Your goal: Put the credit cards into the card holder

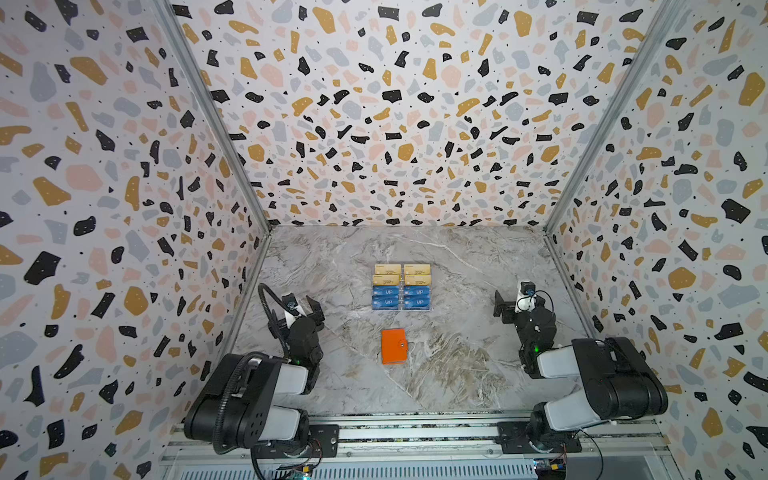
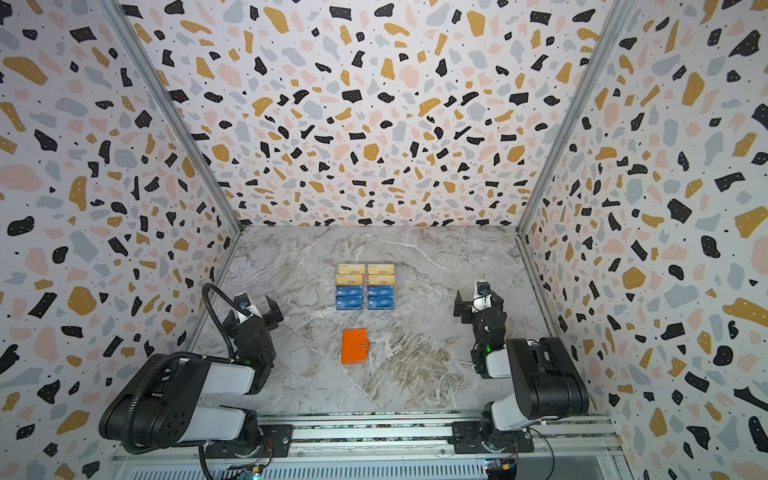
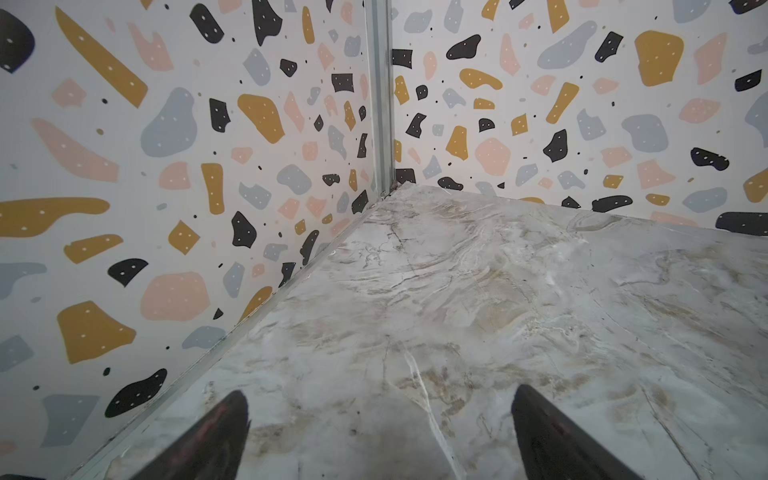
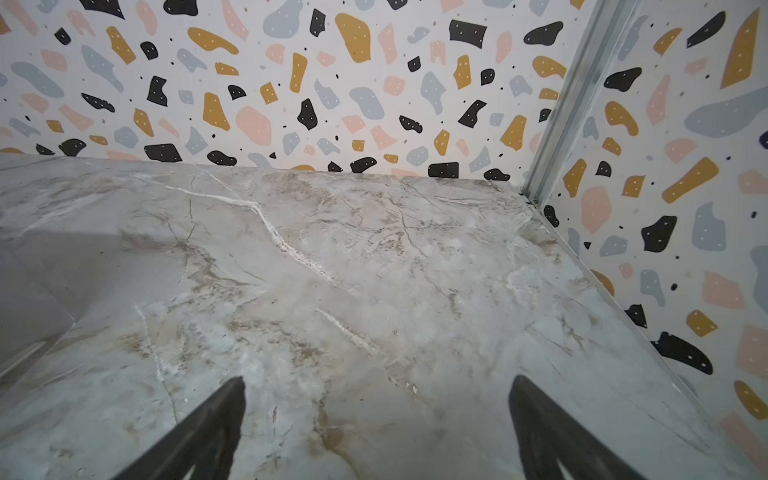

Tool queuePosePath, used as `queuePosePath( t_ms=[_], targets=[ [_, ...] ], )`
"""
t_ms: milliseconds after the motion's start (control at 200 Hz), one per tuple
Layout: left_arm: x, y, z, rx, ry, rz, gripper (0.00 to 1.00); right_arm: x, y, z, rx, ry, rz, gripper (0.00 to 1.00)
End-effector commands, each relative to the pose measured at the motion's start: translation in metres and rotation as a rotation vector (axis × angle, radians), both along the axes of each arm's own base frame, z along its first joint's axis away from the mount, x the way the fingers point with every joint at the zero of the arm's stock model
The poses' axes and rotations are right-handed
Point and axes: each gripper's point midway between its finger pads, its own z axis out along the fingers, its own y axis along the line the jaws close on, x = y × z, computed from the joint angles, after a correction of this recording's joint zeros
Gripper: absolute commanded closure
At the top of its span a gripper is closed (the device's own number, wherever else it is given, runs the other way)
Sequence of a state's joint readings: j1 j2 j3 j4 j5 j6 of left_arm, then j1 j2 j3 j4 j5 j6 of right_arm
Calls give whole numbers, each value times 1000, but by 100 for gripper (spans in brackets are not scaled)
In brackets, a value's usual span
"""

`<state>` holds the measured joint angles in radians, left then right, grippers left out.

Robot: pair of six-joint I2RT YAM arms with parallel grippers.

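gaping empty, left hand and right hand flank the card holder; print on gold credit cards illegible.

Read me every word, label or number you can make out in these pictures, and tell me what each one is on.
"VIP": white lettering on the blue credit cards, in both top views.
Small dark print on the gold credit cards: too small to read.
Orange card holder: no lettering visible.
Wrist views: no text.
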<state>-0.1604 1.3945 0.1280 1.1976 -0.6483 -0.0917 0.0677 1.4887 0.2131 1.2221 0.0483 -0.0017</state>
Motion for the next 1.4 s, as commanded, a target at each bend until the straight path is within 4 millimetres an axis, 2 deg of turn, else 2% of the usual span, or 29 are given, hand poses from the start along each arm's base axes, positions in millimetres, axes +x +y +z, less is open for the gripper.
queuePosePath(
  t_ms=[0, 1116, 1211, 1277, 1357, 1397],
  targets=[
    [4, -1, 13, 0, -48, 2, 0, 1, 3, 1, -5, -1, 9, 1],
    [3, -1, 14, 0, -51, 2, 0, 1, 2, 1, -4, 0, 7, 1],
    [6, -1, 21, -3, -47, 5, 0, 1, -11, 9, 17, -8, -69, 1],
    [13, 3, 34, 2, -31, 45, 0, 3, -14, 21, 21, 10, -86, 1],
    [25, 7, 54, 0, 30, 95, 0, 5, -12, 44, 24, -5, -74, 0],
    [28, 9, 64, -3, 51, 112, 0, 7, -9, 57, 45, -13, -63, 3]
  ],
)
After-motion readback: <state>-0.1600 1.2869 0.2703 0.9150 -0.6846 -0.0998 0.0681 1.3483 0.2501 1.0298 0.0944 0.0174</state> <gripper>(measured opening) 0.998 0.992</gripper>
